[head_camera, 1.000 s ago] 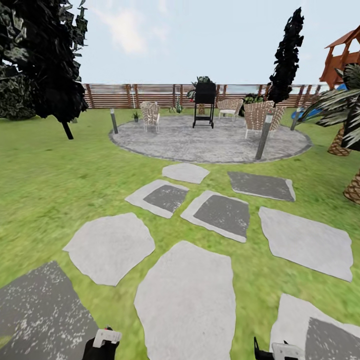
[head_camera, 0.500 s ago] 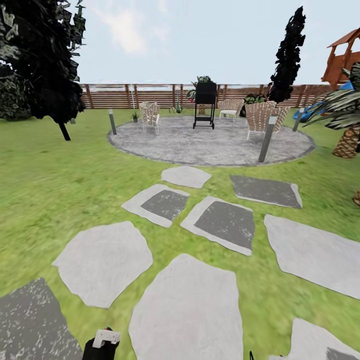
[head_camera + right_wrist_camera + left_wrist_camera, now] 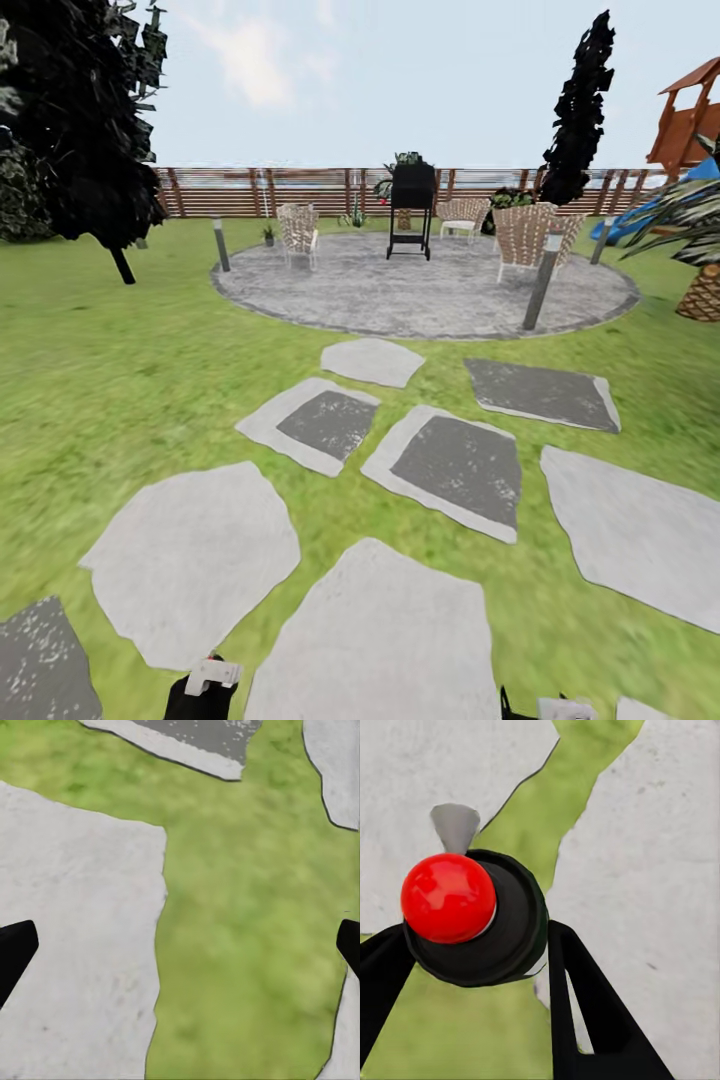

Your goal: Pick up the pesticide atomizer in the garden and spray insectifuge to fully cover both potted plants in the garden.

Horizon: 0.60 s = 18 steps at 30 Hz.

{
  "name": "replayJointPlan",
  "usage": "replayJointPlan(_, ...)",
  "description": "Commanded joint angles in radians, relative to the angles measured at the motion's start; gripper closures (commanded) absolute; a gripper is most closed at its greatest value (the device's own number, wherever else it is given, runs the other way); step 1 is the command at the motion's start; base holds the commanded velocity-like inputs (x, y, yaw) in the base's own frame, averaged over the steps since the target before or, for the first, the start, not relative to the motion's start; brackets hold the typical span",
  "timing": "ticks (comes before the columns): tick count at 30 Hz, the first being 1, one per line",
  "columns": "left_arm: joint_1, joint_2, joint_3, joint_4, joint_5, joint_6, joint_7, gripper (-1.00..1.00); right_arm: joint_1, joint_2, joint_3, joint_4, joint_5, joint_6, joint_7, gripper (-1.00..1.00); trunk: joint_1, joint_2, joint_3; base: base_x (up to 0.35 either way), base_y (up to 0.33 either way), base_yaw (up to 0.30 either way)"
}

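In the left wrist view my left gripper (image 3: pixel 472 945) is shut on the pesticide atomizer (image 3: pixel 448 898). Its red dot and round dark body sit between the two black fingers. In the head view the gripper's white top (image 3: pixel 212 675) pokes up at the bottom left edge, above the grey stepping stones. My right gripper (image 3: pixel 180 945) is open over grass and stone, with nothing between its fingers, and its white top (image 3: pixel 560 709) peeks in at the bottom right. Far ahead, a small potted plant (image 3: pixel 268 233) stands at the gravel patio's left rim.
Stepping stones (image 3: pixel 380 640) lead over the lawn to the round gravel patio (image 3: pixel 420 285), which holds wicker chairs (image 3: pixel 298 232), a black grill (image 3: pixel 410 205) and short lamp posts (image 3: pixel 540 282). A dark tree (image 3: pixel 80 130) stands left, palms (image 3: pixel 700 240) right, and a wooden fence (image 3: pixel 300 190) behind.
The whole view has shifted: the stepping stones have slid toward the bottom edge and the patio looks nearer, so the camera has moved forward. Both grippers hold the same pose.
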State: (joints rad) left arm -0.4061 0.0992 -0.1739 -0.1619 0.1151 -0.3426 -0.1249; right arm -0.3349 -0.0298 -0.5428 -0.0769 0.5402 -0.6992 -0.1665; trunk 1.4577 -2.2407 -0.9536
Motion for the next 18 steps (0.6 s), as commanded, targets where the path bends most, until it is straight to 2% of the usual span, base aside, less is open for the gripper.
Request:
replayJointPlan(1,-0.001,0.001,-0.006,0.001,0.011,-0.003,-0.004,1.0,-0.001,0.0,-0.003,-0.009,0.011,-0.003,-0.006,-1.0,0.0,0.0,-0.001,0.34,0.0,0.0)
replayJointPlan(14,-0.001,0.001,-0.006,0.001,0.013,-0.003,-0.004,1.0,-0.001,-0.012,0.004,-0.022,0.017,-0.006,-0.001,-1.0,0.0,0.0,-0.001,0.34,0.0,0.012)
replayJointPlan(16,-0.001,0.002,-0.006,0.001,0.055,-0.004,-0.004,1.0,-0.001,-0.011,0.004,-0.021,0.017,-0.005,-0.001,-1.0,0.0,0.0,-0.002,0.34,0.0,0.226)
replayJointPlan(18,-0.001,0.002,-0.006,0.001,0.068,-0.004,-0.004,1.0,-0.001,-0.009,0.004,-0.021,0.017,-0.006,-0.001,-1.0,0.0,0.0,-0.004,0.34,0.0,0.239)
